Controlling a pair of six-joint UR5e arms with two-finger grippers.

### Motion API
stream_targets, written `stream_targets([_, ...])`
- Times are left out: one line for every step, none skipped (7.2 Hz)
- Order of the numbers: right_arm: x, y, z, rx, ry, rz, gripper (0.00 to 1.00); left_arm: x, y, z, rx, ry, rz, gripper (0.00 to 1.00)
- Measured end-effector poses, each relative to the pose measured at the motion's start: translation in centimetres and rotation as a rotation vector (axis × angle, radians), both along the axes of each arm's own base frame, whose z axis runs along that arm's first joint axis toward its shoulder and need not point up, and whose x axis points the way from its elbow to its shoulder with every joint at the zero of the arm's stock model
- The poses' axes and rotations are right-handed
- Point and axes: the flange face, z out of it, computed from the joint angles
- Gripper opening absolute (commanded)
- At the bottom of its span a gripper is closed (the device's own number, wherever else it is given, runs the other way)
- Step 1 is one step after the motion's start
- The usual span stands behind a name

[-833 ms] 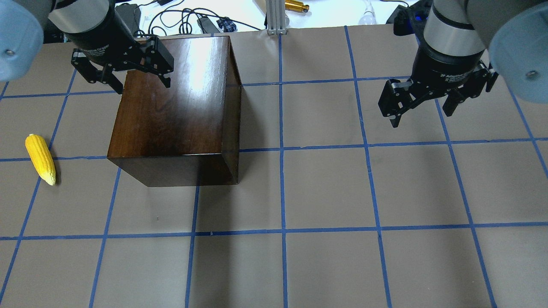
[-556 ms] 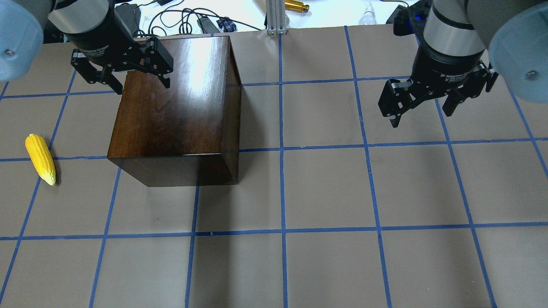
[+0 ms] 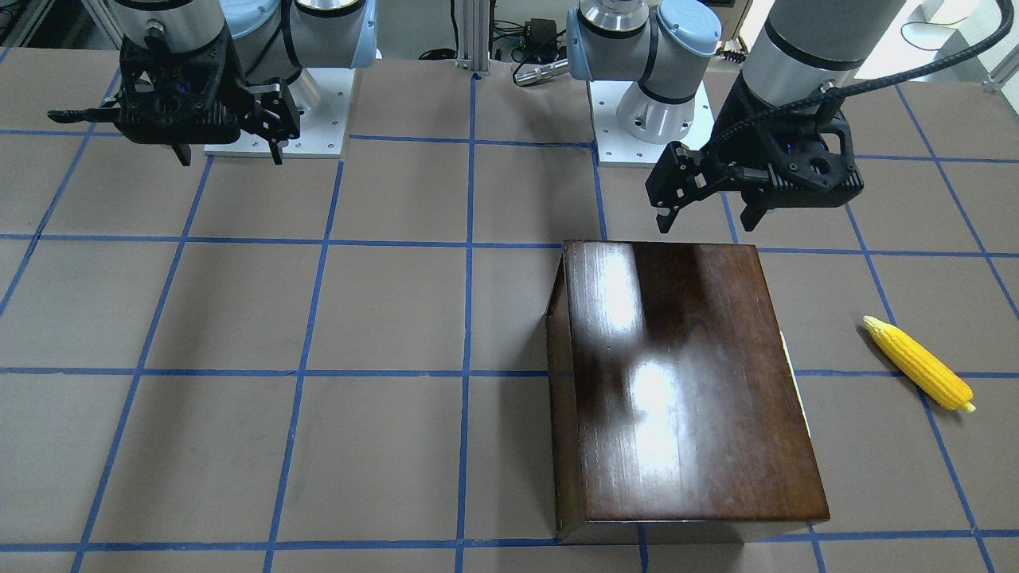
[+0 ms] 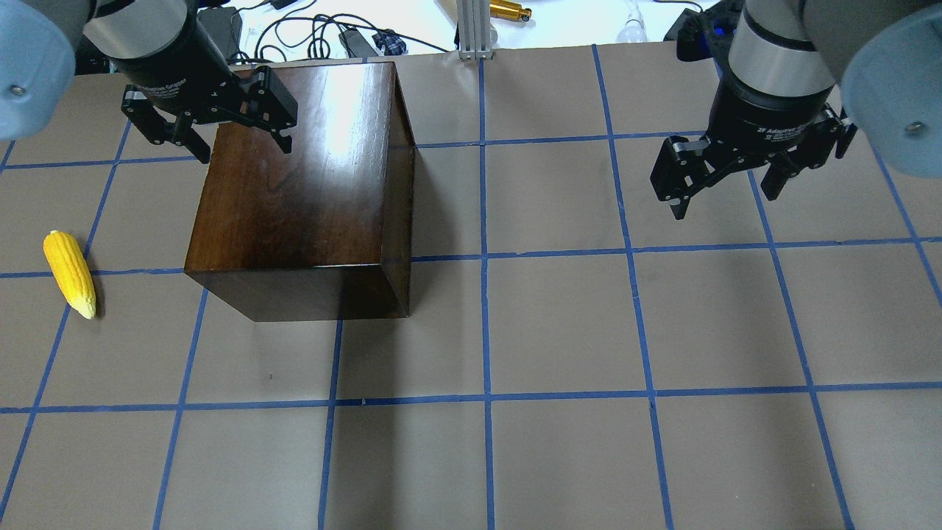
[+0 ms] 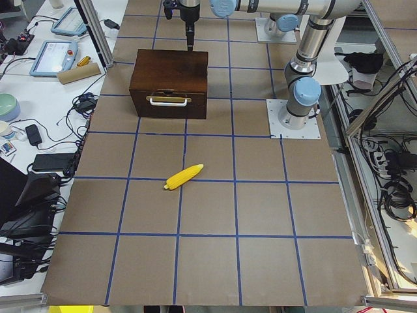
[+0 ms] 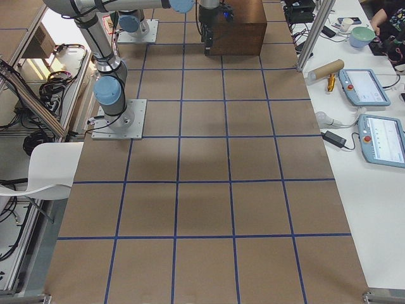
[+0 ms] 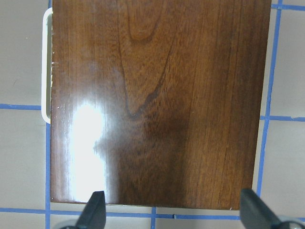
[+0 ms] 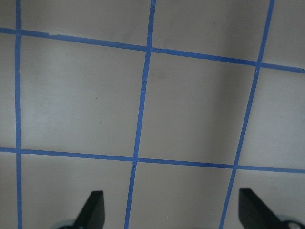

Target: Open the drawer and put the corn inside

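Observation:
The glossy dark-brown box (image 4: 302,184) stands left of the table's middle. Its drawer is shut. The drawer front with its pale pull (image 5: 169,101) faces the robot's left, and the pull also shows at the box's edge in the left wrist view (image 7: 45,67). The yellow corn (image 4: 68,274) lies on the table beyond the drawer front, apart from the box; it also shows in the front view (image 3: 919,364). My left gripper (image 4: 245,149) is open and empty, held high over the box top. My right gripper (image 4: 725,202) is open and empty over bare table far to the right.
Cables and small devices (image 4: 324,33) lie past the table's far edge, beside an aluminium post (image 4: 475,29). The arm bases (image 3: 653,119) stand behind the box. Blue tape lines grid the brown table (image 4: 559,324).

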Motion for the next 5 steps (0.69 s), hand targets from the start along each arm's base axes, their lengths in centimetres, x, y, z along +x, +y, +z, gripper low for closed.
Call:
stream_targets([0.0,0.0,0.01,0.0,0.0,-0.001,1.0,0.01,0.01,-0.02,0.001,-0.001,0.0,1.0])
stream_targets([0.0,0.0,0.0,0.0,0.001,-0.001,1.0,0.06,0.0,-0.1,0.002,-0.003,0.001,1.0])
stream_targets([0.0,0.0,0.0,0.0,0.0,-0.001,1.0,0.12,-0.05,-0.21,0.004,-0.006,0.001,1.0])
stream_targets([0.0,0.0,-0.01,0.0,0.0,0.0,1.0,0.13,-0.07,-0.27,0.005,-0.007,0.002,1.0])
stream_targets([0.0,-0.02,-0.03,0.001,0.0,0.0,1.0,0.15,-0.06,-0.28,0.005,-0.008,0.002,1.0])
